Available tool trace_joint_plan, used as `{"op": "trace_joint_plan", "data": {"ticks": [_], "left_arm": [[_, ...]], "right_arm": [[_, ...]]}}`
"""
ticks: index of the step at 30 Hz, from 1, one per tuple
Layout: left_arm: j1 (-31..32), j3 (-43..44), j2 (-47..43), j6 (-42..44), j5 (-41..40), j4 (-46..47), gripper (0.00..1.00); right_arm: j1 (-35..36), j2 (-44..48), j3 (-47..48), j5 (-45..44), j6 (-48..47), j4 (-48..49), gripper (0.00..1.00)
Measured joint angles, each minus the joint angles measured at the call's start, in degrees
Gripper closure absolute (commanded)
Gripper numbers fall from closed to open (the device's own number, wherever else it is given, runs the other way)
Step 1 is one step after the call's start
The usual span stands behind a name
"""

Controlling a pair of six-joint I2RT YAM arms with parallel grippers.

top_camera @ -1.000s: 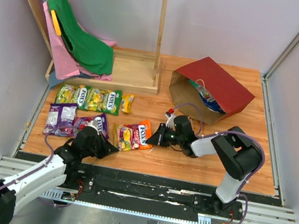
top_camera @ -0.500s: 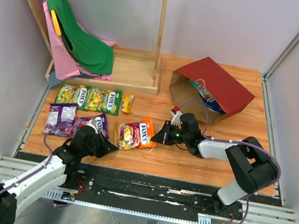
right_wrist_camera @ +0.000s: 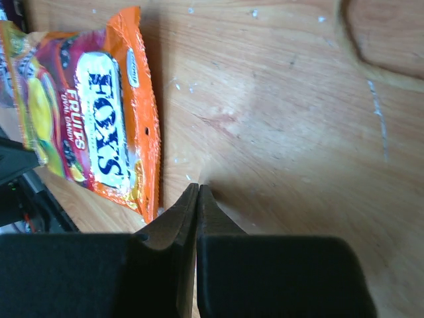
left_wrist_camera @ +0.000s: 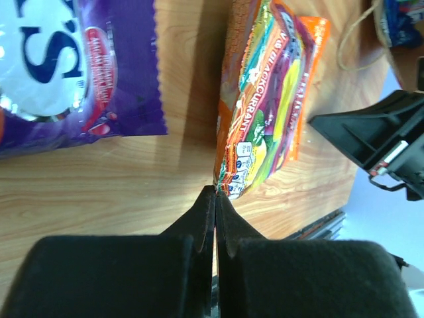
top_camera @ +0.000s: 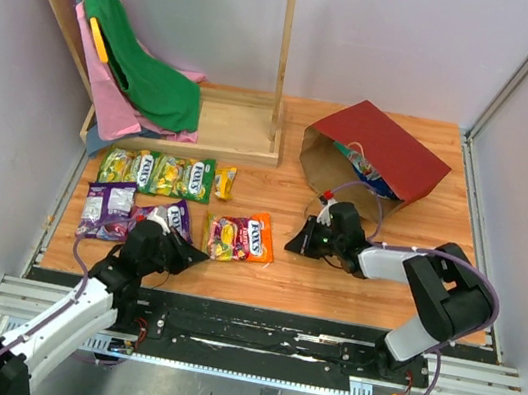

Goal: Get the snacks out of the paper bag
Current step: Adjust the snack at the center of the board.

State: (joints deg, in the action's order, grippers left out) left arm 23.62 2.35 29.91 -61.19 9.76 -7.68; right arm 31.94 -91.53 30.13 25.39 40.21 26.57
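Note:
The dark red paper bag (top_camera: 393,150) lies on its side at the back right, mouth facing left, with a blue chip bag (top_camera: 369,179) showing inside. Several candy packets lie in rows at the left: green ones (top_camera: 157,172), purple ones (top_camera: 108,207). An orange packet (top_camera: 240,237) (left_wrist_camera: 265,106) (right_wrist_camera: 99,119) lies between my grippers. My left gripper (top_camera: 201,257) (left_wrist_camera: 215,192) is shut, tips against that packet's near corner. The right gripper (top_camera: 299,245) (right_wrist_camera: 198,187) is shut and empty, low over bare wood just right of the packet.
A wooden rack (top_camera: 226,120) with green and pink cloths (top_camera: 142,76) stands at the back left. Walls close in both sides. A metal rail (top_camera: 260,344) runs along the near edge. Bare wood lies in front of the bag.
My right gripper has drawn back to the right, away from the orange packet, and closed fully. The packet has turned a little flatter. The left arm has barely moved.

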Motion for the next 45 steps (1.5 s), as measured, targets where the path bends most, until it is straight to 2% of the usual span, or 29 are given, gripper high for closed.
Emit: {"op": "trace_joint_plan", "data": {"ticks": [6,7,9,10,12,16,21,25,29,34,40,45], "left_arm": [[-0.72,-0.48,-0.5,-0.35,3.41,1.75,0.99],[-0.72,-0.55,0.46,-0.31,3.74,2.01,0.99],[-0.79,-0.59,3.17,0.11,4.13,2.29,0.94],[-0.81,-0.63,4.57,0.42,4.22,2.49,0.93],[-0.96,-0.66,7.15,0.98,4.37,2.73,0.94],[-1.05,-0.57,9.68,1.6,5.14,5.05,0.97],[-1.05,-0.57,9.66,2.14,5.33,5.27,0.98],[-1.05,-0.57,9.33,2.47,5.31,5.03,0.99],[-1.07,-0.57,9.25,2.71,5.31,4.98,1.0],[-1.11,-0.57,9.16,2.93,5.33,4.96,0.99],[-1.38,-0.59,7.8,2.93,5.09,3.8,1.0],[-1.4,-0.59,4.5,2.89,4.2,1.81,0.99]], "right_arm": [[-0.09,2.21,0.0,-2.36,-1.75,-3.04,0.99],[0.17,2.51,0.0,-2.56,-1.81,-3.17,0.92],[0.7,2.8,0.02,-2.73,-1.92,-3.15,0.65],[1.11,2.8,0.02,-2.64,-1.64,-2.95,0.57],[2.27,2.51,0.02,-2.29,-1.38,-2.23,0.54],[5.7,2.62,0.63,-3.54,-1.62,-1.2,0.58],[17.35,7.67,6.69,-14.8,-7.87,-9.99,0.61],[23.87,10.21,14.53,-21.24,-13.73,-12.68,0.84],[24.41,5.88,20.06,-21.42,-16.44,-13.4,0.98],[24.41,-4.52,24.76,-16.11,-16.79,-14.56,0.99],[23.71,-10.62,24.83,-10.25,-16.17,-14.75,0.99],[17.42,-12.07,21.9,-4.7,-13.25,-10.47,0.99]]}}
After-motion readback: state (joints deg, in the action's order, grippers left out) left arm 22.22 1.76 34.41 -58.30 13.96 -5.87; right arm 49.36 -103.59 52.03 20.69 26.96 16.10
